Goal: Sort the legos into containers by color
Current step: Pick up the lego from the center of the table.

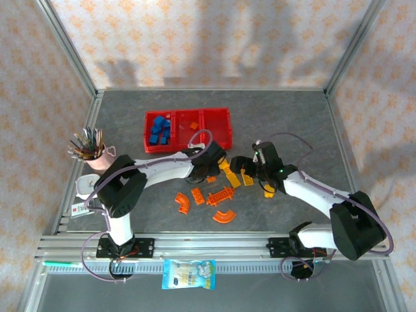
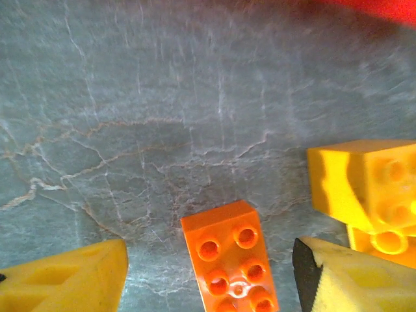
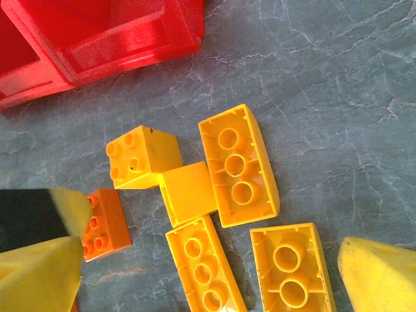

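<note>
Left wrist view: the left gripper hangs with jaws wide, straddling an orange brick that lies studs-up on the table, fingers clear of both its sides. Right wrist view: the right gripper is fully spread above a cluster of yellow bricks near the tray. Top view: blue bricks lie in the left compartment, one orange piece in the middle compartment. Judged step: picking the orange brick. Next move calls for descent, closure across its narrow sides, then carriage to the middle compartment.

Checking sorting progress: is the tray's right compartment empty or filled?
Empty: the right compartment has a bare red floor; the yellow bricks lie on the table.
</note>
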Available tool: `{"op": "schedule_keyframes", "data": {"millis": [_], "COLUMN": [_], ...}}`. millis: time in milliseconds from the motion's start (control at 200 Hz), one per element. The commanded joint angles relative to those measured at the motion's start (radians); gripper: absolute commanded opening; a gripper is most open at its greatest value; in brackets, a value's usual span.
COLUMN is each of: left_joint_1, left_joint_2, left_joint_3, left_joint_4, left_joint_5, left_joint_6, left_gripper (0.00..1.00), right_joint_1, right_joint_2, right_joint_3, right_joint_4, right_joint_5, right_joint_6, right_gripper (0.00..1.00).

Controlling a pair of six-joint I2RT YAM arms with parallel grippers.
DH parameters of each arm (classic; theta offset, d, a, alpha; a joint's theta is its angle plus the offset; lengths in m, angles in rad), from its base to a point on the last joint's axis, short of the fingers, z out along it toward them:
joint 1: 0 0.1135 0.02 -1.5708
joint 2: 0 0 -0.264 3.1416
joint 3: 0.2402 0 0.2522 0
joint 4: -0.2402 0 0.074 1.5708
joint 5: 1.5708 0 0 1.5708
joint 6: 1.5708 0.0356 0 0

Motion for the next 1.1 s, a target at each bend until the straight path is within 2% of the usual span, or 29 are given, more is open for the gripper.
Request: {"op": "schedule_keyframes", "data": {"millis": [0,245,541,701,856,1096], "left_joint_1": [-0.021,-0.032,-0.033,-0.033,-0.033,-0.001], "left_joint_2": [0.038,0.121,0.126,0.094,0.080,-0.041], "left_joint_3": [0.034,0.073,0.071,0.049,0.051,0.060], "left_joint_4": [-0.001,-0.012,-0.014,0.010,-0.015,-0.047], "left_joint_5": [-0.011,-0.024,-0.044,-0.048,-0.072,-0.117], "left_joint_6": [-0.008,0.013,0.024,0.027,0.040,0.078], "left_gripper": [0.69,0.64,0.50,0.38,0.35,0.35], "right_joint_1": [-0.006,-0.007,-0.007,-0.007,-0.007,-0.007], "right_joint_2": [-0.023,-0.016,-0.006,-0.002,-0.005,-0.044], "right_joint_3": [-0.011,-0.015,-0.008,0.003,0.023,0.077], "right_joint_4": [0.028,0.043,0.046,0.045,0.032,-0.013], "right_joint_5": [0.026,0.019,0.012,0.003,-0.022,-0.039], "right_joint_6": [0.014,0.022,0.019,0.011,-0.024,-0.101], "right_gripper": [1.00,1.00,1.00,1.00,1.00,1.00]}}
